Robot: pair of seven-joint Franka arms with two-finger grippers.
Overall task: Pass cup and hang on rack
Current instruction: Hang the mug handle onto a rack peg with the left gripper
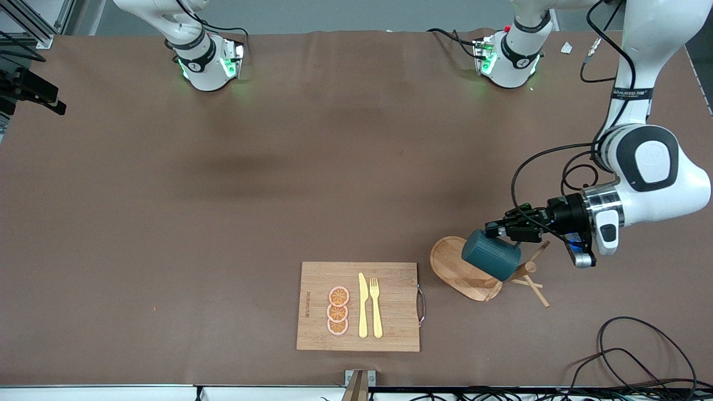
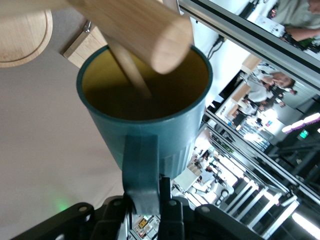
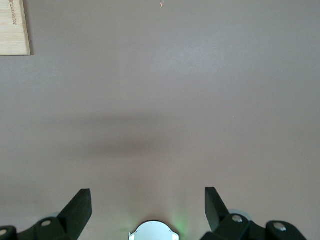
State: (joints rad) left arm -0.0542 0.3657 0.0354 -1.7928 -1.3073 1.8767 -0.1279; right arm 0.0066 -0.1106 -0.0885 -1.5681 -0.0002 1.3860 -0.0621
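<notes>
Cup (image 1: pixel 491 255) ribbed teal, yellow inside; left gripper (image 1: pixel 497 229) pinching handle over rack (image 1: pixel 473 270)

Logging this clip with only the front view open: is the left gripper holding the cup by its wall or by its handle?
Observer: By the handle. In the left wrist view the left gripper is shut on the handle of the cup.
Operator: Is any peg at the cup's mouth yet?
Observer: Yes. A thin peg of the rack shows against the yellow inside and seems to reach into the mouth.
Operator: The right gripper is out of my frame. What is it doing?
Observer: The right gripper is open and idle over the bare table, with a corner of the cutting board in sight.
</notes>
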